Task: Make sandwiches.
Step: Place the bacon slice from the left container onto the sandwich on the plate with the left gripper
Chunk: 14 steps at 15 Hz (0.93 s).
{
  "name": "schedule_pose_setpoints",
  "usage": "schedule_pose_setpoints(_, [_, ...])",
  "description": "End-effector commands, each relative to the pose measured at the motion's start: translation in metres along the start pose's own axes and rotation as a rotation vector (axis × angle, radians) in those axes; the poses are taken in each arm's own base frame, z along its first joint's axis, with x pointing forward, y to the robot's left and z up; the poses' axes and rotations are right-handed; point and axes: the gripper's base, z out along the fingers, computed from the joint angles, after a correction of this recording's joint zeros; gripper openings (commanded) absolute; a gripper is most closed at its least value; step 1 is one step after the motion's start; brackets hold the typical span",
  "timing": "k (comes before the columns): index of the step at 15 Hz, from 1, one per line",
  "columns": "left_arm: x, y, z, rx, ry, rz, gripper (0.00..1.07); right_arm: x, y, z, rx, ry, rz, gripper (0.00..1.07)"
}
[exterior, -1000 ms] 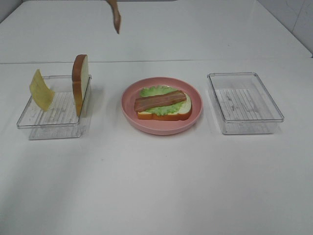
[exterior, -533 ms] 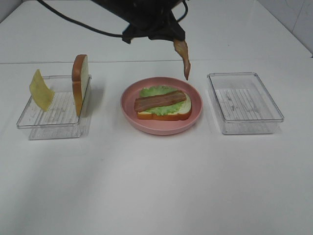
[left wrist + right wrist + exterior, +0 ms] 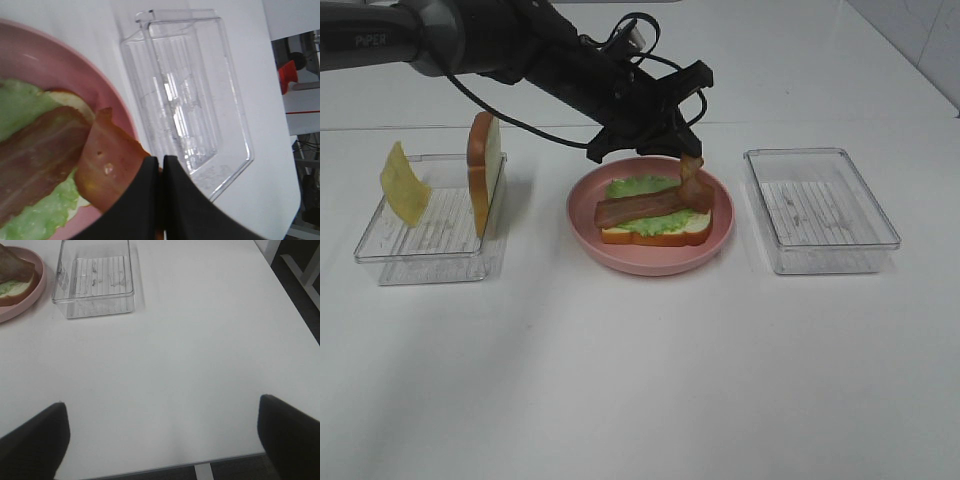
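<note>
On the pink plate (image 3: 650, 265) lies a bread slice (image 3: 690, 232) topped with a green lettuce leaf (image 3: 638, 186) and one bacon strip (image 3: 645, 207). My left gripper (image 3: 686, 152) reaches over the plate's far right side, shut on a second bacon strip (image 3: 693, 186) that hangs down, its lower end at the sandwich. In the left wrist view the shut fingers (image 3: 150, 172) pinch this bacon strip (image 3: 107, 170) above the lettuce (image 3: 25, 105). A second bread slice (image 3: 485, 170) and a cheese square (image 3: 403, 183) lean in the left tray (image 3: 420, 262). My right gripper (image 3: 161, 405) is open over bare table.
A clear tray (image 3: 820, 210) with nothing in it stands right of the plate, also seen in the left wrist view as the tray (image 3: 190, 100) and in the right wrist view as the tray (image 3: 95, 277). The table's near edge (image 3: 200, 462) lies below the right gripper.
My left arm has swung in from the back and come down, carrying the hanging bacon strip from high above the table to the plate's right side. The right gripper stays open.
</note>
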Motion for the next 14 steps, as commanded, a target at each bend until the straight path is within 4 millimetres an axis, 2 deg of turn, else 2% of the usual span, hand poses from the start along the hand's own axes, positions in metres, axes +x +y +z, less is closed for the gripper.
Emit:
schedule_pose_setpoints(1, [0.000,0.016,-0.004,-0.167,0.025,-0.008,0.00,0.002,0.000,-0.004,0.005,-0.039,-0.005,0.99])
schedule_pose_setpoints(3, [0.001,0.023,-0.005,-0.246,0.032,0.015,0.00,0.002,0.000,-0.004,0.005,-0.039,-0.005,0.99])
schedule_pose_setpoints(7, [0.000,0.025,-0.006,-0.274,0.029,0.035,0.00,0.002,0.000,-0.004,0.005,-0.039,-0.005,0.99])
schedule_pose_setpoints(8, [0.000,0.026,-0.006,-0.275,0.029,0.036,0.05,0.002,0.000,-0.004,0.005,-0.039,-0.005,0.99])
schedule_pose_setpoints(10, [-0.001,0.025,-0.006,-0.274,0.028,0.039,0.50,0.002,0.000,-0.004,0.005,-0.039,-0.005,0.99])
schedule_pose_setpoints(11, [-0.001,0.023,-0.008,-0.272,0.024,0.042,0.66,0.002,0.000,-0.004,0.005,-0.039,-0.005,0.99])
schedule_pose_setpoints(12, [-0.003,0.021,-0.010,-0.269,0.015,0.055,0.94,0.002,0.000,-0.004,0.005,-0.039,-0.005,0.99])
schedule_pose_setpoints(13, [-0.004,0.018,-0.013,-0.266,0.008,0.061,1.02,0.002,0.000,-0.004,0.005,-0.039,-0.005,0.99])
schedule_pose_setpoints(14, [-0.005,0.017,-0.015,-0.266,0.004,0.066,1.02,0.002,0.000,-0.004,0.005,-0.039,-0.005,0.99])
